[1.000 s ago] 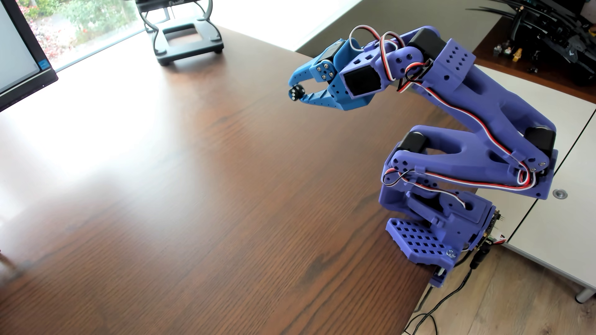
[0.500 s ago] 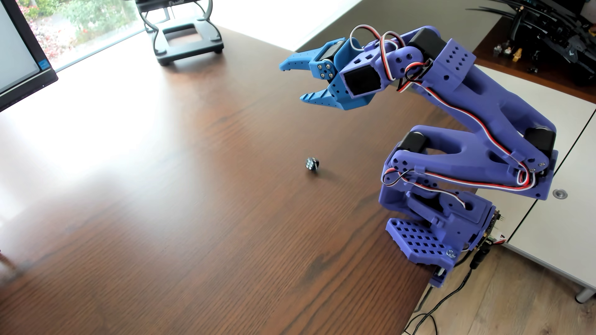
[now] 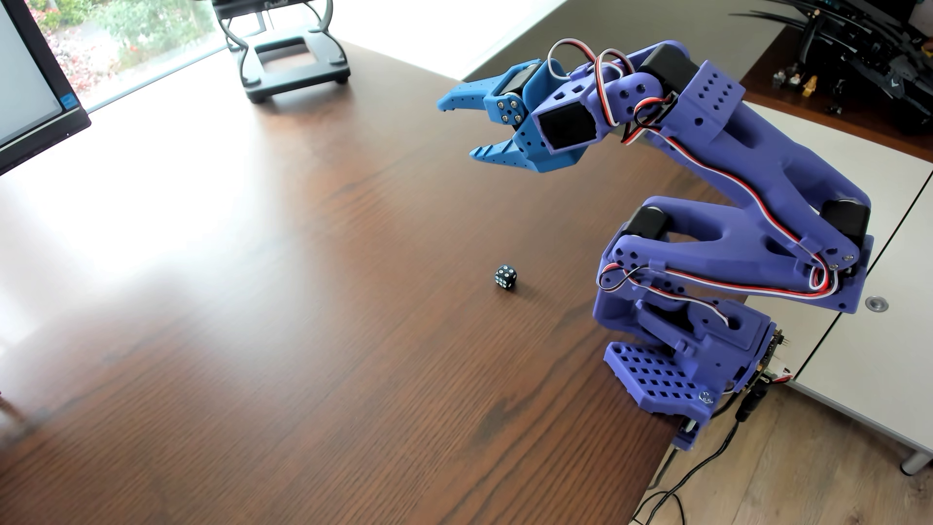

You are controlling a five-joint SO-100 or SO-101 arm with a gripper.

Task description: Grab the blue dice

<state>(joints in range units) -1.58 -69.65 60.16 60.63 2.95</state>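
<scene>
The blue dice is a tiny near-black cube with white pips. It sits alone on the dark wooden table, left of the arm's base. My gripper is a bright blue claw on a purple arm. It is raised high above the table, pointing left, with its jaws spread wide and nothing between them. The dice lies well below the gripper and a little to its right in the picture, clear of it.
A black laptop stand stands at the table's far edge. A monitor sits at the far left. The arm's base is clamped at the table's right edge. A white cabinet stands beyond that edge.
</scene>
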